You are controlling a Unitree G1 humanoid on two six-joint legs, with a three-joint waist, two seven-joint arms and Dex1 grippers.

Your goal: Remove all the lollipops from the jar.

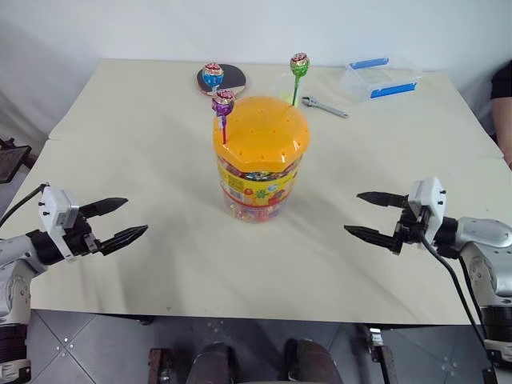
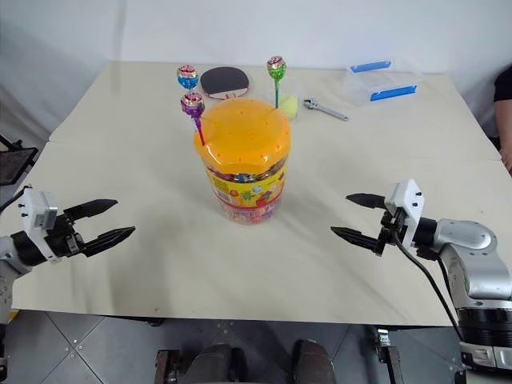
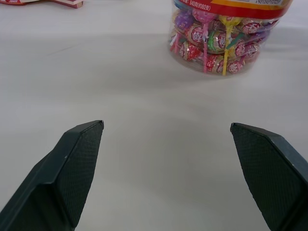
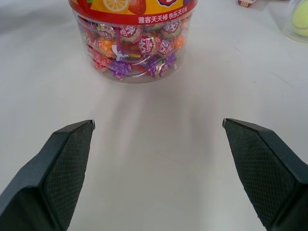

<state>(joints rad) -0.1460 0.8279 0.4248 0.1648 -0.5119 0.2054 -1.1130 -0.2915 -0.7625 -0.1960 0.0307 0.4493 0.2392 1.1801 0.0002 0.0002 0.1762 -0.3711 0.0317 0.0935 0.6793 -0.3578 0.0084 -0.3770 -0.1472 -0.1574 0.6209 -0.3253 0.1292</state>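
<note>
Head views — jar: stands upright mid-table, orange lid on, wrapped sweets packed inside.
Head views — lollipops: three stand upright with sticks in the lid's holes; purple at the lid's near-left edge, blue behind it at the far left, green at the far right.
Head views — left gripper: well to the jar's left, low over the table, fingers spread, empty, pointing toward the jar.
Head views — right gripper: well to the jar's right, low over the table, fingers spread, empty, pointing toward the jar.
Head views — beyond the jar: a paddle behind the blue lollipop, a wrench to the far right, a clear box with blue clips farther right.
Left wrist view — jar: its lower part sits ahead of the spread fingers, apart from them, bare table between.
Right wrist view — jar: its lower part with the yellow-red label sits ahead of the spread fingers, not touched.
</note>
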